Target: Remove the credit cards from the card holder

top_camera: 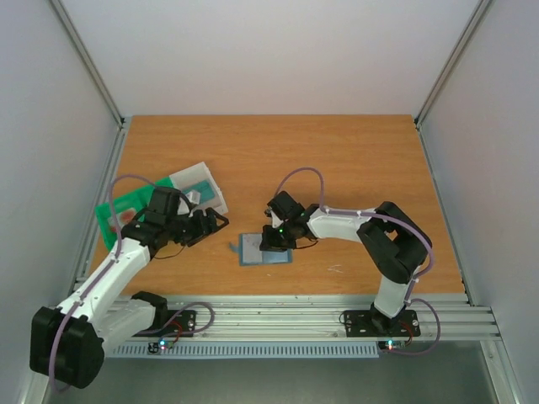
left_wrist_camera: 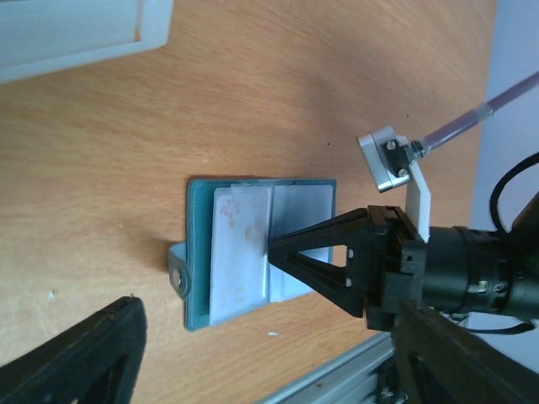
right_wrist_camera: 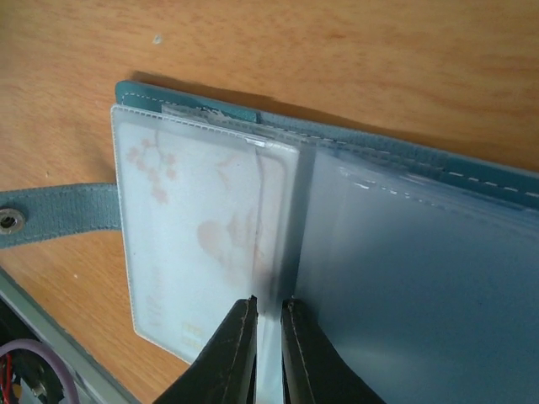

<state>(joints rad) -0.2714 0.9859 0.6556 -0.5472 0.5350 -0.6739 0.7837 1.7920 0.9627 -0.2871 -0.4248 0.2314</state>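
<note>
While the card holder [top_camera: 264,249] is lying open at six o'clock on the worktop [top_camera: 337,151], the right tool [right_wrist_camera: 268,337] is closing on the clear sleeve [right_wrist_camera: 198,236] and should be sliding the credit card out flat, the left tool [top_camera: 215,223] hanging spread at nine o'clock.

right gripper [right_wrist_camera: 268,304] over wallet [top_camera: 253,253], far tabletop [top_camera: 278,151] seemingly free

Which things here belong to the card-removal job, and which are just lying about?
Job: card holder, open flat; pale card in its clear sleeve; right tool closing on that sleeve's edge; left tool, open.
Lying about: green tray; clear tray.
</note>
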